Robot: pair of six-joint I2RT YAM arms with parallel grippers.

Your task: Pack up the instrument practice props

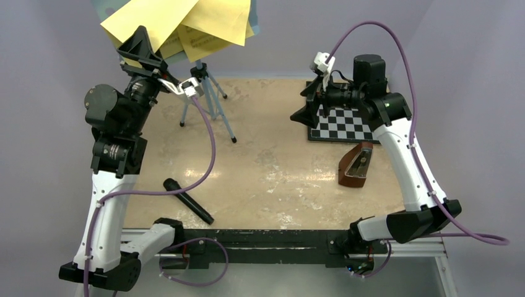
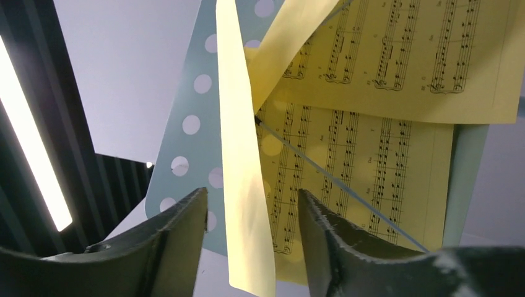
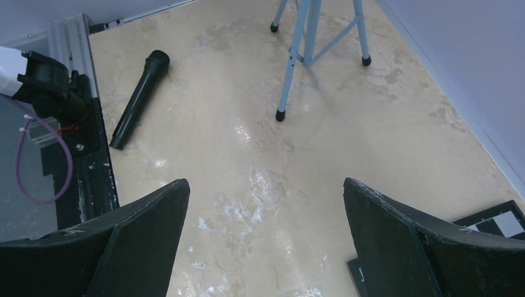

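- Where the music stand (image 1: 207,102) rises on its light-blue tripod at the far left of the table (image 1: 278,179), its perforated tray (image 2: 186,133) carries the yellow sheet-music pages (image 2: 384,55): several sheets, fanned and overlapping, printed staves showing, one sheet turned edge-on to the left wrist view
- Left gripper (image 2: 252,201): raised to the stand's tray; jaws apart, one on each side of the edge-on sheet, a gap visible on both sides, nothing clamped
- Right gripper (image 3: 265,183): well to the right of the stand, above the table; jaws spread wide, nothing between them, facing back toward the stand's legs
- Metronome (image 1: 356,166): small, brown, pyramid-shaped; upright on the table, well apart from the stand, to its right and nearer the arm bases
- Chessboard (image 1: 347,124): black-and-white, flat on the table, right of the stand, just beyond the metronome
- Microphone (image 1: 187,200): black, lying flat on the near side of the stand, apart from its legs
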